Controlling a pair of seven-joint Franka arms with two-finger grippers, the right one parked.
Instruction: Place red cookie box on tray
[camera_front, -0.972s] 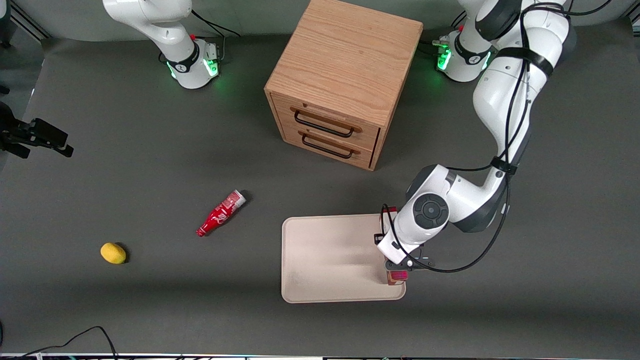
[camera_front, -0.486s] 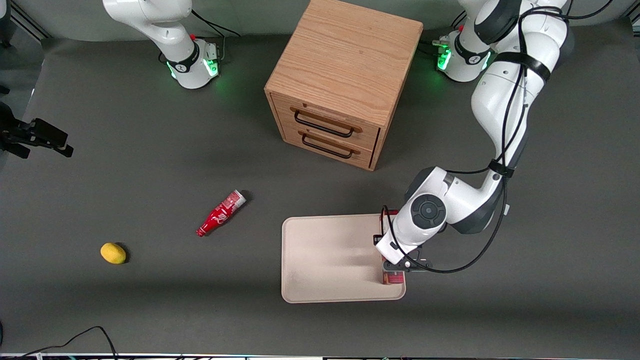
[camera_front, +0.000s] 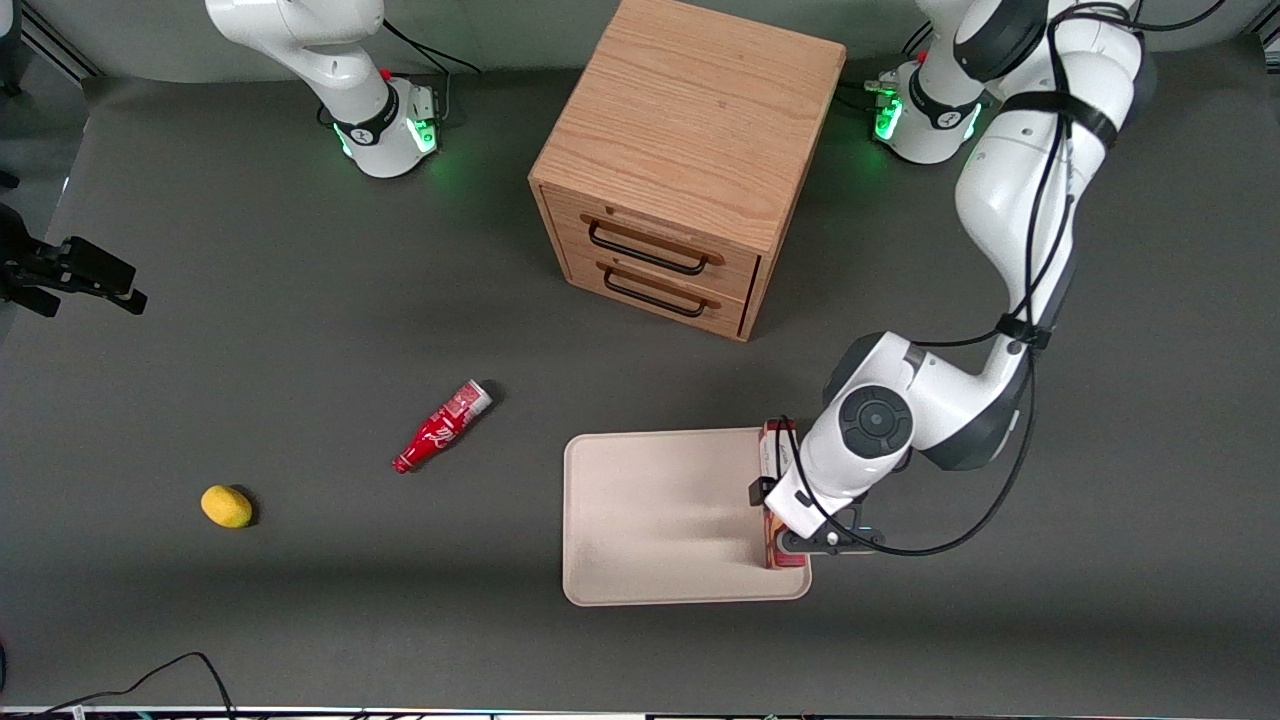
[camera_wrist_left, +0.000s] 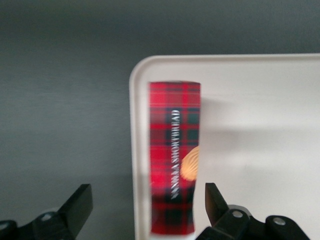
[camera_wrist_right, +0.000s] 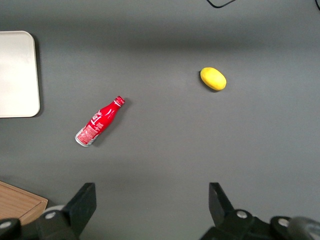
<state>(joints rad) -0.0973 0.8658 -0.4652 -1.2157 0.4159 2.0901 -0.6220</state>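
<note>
The red cookie box (camera_front: 772, 447) lies on the cream tray (camera_front: 650, 520), along the tray's short edge toward the working arm's end. It rests on a narrow long side, just inside the rim. In the left wrist view the tartan box (camera_wrist_left: 174, 155) sits on the tray (camera_wrist_left: 260, 150) with a tan cookie picture showing. My left gripper (camera_front: 797, 532) hangs directly above the box and hides its middle. The gripper (camera_wrist_left: 146, 192) is open, with its fingers spread wide on either side of the box and not touching it.
A wooden drawer cabinet (camera_front: 690, 160) stands farther from the front camera than the tray. A small red bottle (camera_front: 441, 427) and a yellow lemon-like object (camera_front: 226, 506) lie toward the parked arm's end; both also show in the right wrist view, bottle (camera_wrist_right: 99, 121) and lemon (camera_wrist_right: 213, 79).
The box has settled onto the tray beside the rim. The wrist has shifted slightly toward the working arm's end, so more of the box's end nearer the cabinet now shows.
</note>
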